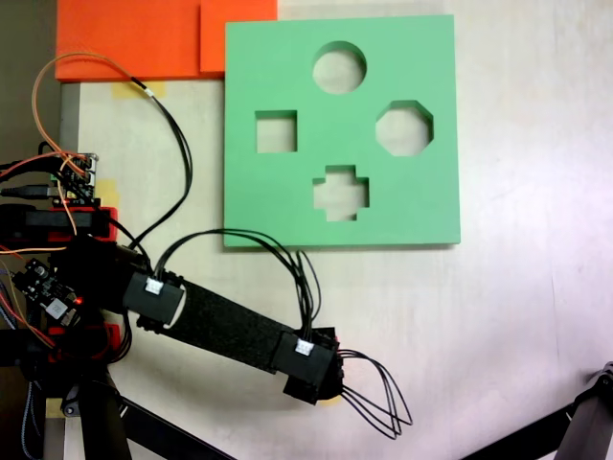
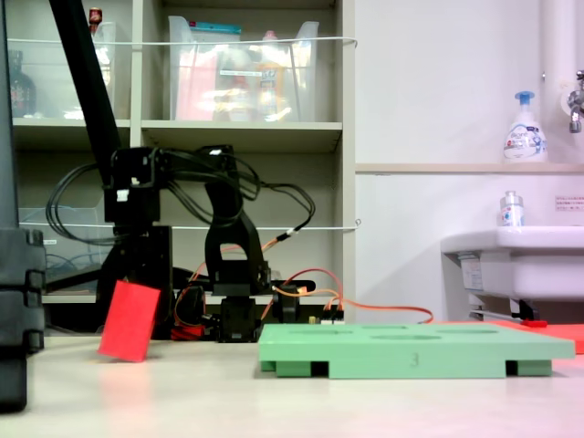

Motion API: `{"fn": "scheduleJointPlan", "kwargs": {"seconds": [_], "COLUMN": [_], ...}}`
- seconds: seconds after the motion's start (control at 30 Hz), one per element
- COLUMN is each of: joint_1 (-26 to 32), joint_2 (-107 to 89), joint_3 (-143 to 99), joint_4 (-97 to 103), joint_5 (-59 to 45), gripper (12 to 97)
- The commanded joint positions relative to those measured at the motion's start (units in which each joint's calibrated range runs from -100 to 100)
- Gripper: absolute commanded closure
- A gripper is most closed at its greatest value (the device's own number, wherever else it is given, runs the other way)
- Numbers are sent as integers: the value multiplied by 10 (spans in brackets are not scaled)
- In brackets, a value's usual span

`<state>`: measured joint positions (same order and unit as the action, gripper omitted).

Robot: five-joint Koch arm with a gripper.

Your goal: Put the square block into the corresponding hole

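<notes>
Red block [image 2: 129, 320] hangs tilted beneath the gripper [image 2: 133, 274] (apparently clenched on it), so level it before lowering squarely over the square hole [image 1: 276, 131].

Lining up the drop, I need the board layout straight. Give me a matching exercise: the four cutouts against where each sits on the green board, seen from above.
Places on the green board, in a fixed view.

1. square hole
2. round cutout
3. octagonal cutout
4. cross-shaped cutout

A. nearest the bottom edge
B. left side
C. nearest the top edge
D. right side

Pairs: 1-B, 2-C, 3-D, 4-A
</notes>
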<state>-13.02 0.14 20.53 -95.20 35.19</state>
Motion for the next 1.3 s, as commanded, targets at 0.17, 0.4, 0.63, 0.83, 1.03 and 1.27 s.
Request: {"fn": "scheduleJointPlan", "kwargs": {"seconds": [0.17, 0.4, 0.63, 0.83, 1.03, 1.27], "joint_1": [42, 152, 280, 346, 379, 402], "joint_2": [-260, -419, -430, -351, -256, -190], "joint_3": [4, -10, -33, 23, 74, 91], "joint_4": [-48, -48, -48, -48, -48, -48], "joint_5": [49, 181, 317, 381, 424, 434], "gripper": [873, 865, 862, 862, 845, 842]}}
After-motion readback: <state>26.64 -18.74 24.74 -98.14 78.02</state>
